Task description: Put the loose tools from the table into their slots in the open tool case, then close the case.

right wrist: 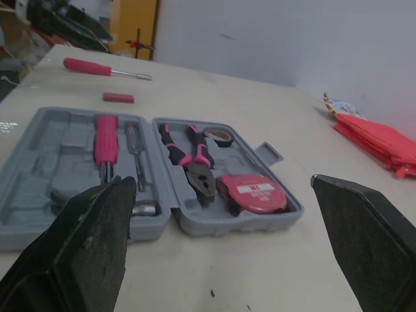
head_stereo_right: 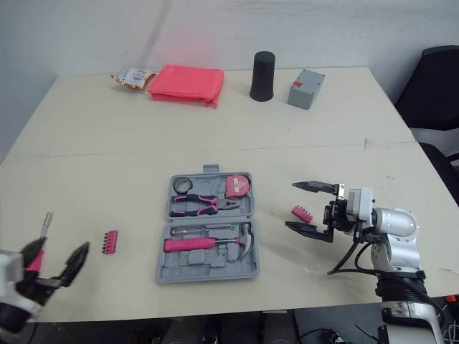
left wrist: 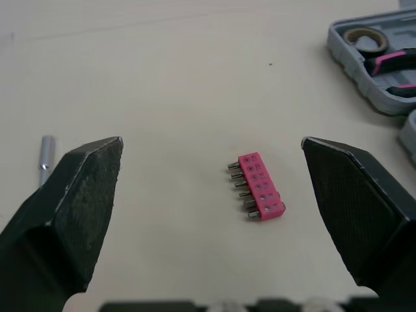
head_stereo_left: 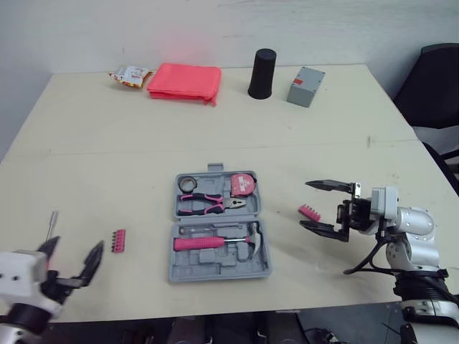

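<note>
Tabletop (head_stereo_left: 107, 158) with a grey tool case (head_stereo_left: 219, 228) lying open and flat near the front edge, at mid-width. Pliers (head_stereo_left: 211, 203), a tape measure (head_stereo_left: 244, 184) and a tape roll (head_stereo_left: 188, 182) are seated in the far half; a pink-handled hammer (head_stereo_left: 215, 242) is seated in the near half.

Three loose tools are shown. A pink bit holder (head_stereo_left: 117, 240) lies left of the case, and a screwdriver (head_stereo_left: 51, 223) lies further left, near the front corner. A second bit holder (head_stereo_left: 308, 212) lies right of the case.

The left gripper (head_stereo_left: 72, 252) is held at the front left edge with fingers spread wide, the left bit holder framed between them but well ahead. The right gripper (head_stereo_left: 305, 204) is held right of the case, fingers likewise wide, with the second bit holder seen between its tips; contact cannot be told.

A snack packet (head_stereo_left: 129, 74), pink pouch (head_stereo_left: 185, 82), black cup (head_stereo_left: 262, 74) and grey box (head_stereo_left: 306, 86) are ranged along the far edge. Broad bare surface is left between these and the case.
</note>
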### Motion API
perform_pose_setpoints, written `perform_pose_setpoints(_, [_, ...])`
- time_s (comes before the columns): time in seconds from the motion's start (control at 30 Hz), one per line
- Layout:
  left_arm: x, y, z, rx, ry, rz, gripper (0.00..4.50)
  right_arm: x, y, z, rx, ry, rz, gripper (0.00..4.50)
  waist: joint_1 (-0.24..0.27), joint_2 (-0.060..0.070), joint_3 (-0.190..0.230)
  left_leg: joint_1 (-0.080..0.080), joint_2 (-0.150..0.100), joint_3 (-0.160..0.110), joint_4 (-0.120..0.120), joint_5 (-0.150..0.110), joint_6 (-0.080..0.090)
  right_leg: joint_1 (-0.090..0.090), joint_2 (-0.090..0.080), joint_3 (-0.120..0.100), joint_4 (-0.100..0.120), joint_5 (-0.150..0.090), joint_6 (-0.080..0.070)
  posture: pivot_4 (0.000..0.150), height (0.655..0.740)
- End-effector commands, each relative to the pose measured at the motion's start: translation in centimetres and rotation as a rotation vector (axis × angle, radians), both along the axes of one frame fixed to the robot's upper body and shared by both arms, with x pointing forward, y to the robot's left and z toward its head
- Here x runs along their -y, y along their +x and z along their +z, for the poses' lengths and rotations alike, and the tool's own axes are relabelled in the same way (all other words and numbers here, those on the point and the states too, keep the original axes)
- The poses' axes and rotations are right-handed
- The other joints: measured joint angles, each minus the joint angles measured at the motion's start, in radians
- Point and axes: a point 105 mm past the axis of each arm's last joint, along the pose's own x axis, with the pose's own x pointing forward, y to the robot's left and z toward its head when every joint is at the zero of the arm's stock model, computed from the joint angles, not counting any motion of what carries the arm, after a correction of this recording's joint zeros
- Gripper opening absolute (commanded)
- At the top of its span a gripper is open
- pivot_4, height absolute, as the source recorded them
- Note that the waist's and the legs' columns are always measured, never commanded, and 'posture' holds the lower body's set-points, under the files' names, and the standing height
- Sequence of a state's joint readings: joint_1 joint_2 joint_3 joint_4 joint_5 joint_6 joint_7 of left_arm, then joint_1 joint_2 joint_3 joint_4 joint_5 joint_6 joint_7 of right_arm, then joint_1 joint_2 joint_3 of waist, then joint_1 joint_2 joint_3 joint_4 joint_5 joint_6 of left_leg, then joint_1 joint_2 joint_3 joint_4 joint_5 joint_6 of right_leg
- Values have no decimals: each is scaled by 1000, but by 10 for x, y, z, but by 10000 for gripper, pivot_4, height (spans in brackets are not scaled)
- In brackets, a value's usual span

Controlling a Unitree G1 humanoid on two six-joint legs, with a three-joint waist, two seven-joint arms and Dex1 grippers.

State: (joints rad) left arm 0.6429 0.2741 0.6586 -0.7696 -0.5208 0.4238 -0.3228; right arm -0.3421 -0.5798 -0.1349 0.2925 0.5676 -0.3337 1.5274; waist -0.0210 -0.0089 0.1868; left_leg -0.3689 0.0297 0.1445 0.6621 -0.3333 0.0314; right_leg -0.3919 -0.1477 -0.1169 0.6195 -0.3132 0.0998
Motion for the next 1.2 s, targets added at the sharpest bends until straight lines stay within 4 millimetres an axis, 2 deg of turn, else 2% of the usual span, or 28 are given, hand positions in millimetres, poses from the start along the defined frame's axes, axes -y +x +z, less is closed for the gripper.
perform_pose_setpoints(0.03, [23,12,-10,-26,-28,68,44766,-12,-3,14,42,14,89,45000,-1,-2,0,0,0,0,1,0,1,0,0,0,0,0,0,1500,7400])
perform_pose_setpoints(0.17, [39,26,-32,-74,-77,114,44766,-22,-3,17,40,16,136,45000,0,-2,0,-1,0,0,2,0,4,0,1,0,0,0,0,1500,7400])
perform_pose_setpoints(0.33, [39,34,-49,-113,-80,153,44766,-22,-5,17,42,2,134,45000,0,-2,0,-1,1,0,3,0,4,0,1,-1,0,0,0,1500,7400])
perform_pose_setpoints(0.5, [34,32,-56,-123,-86,212,44766,-23,-5,20,51,-6,116,45000,-1,-2,0,-1,1,0,3,0,5,0,1,-1,0,0,0,1500,7400])
perform_pose_setpoints(0.8, [37,38,-63,-172,-98,175,44766,-24,-5,29,66,-14,80,45000,7,-2,0,-1,1,0,4,0,5,0,0,-1,1,0,0,1500,7400])
perform_pose_setpoints(0.9, [39,38,-64,-200,-102,167,36469,-24,-5,32,72,-18,74,45000,18,-2,0,-1,1,0,4,0,5,0,0,-1,1,0,0,1500,7400])
perform_pose_setpoints(1.1, [42,38,-64,-211,-124,181,9576,-24,-3,36,82,-21,58,45000,20,-2,0,-1,1,0,4,0,5,0,0,-1,1,0,0,1500,7400])
perform_pose_setpoints(1.13, [42,38,-63,-210,-123,180,7440,-24,-2,36,81,-21,56,45000,20,-2,0,-1,1,0,4,0,5,0,0,-1,1,0,0,1500,7400])
perform_pose_setpoints(1.2, [40,39,-60,-183,-117,186,6865,-23,-1,37,80,-24,49,45000,20,-2,0,-1,1,0,4,0,5,0,0,-1,1,0,0,1500,7400])
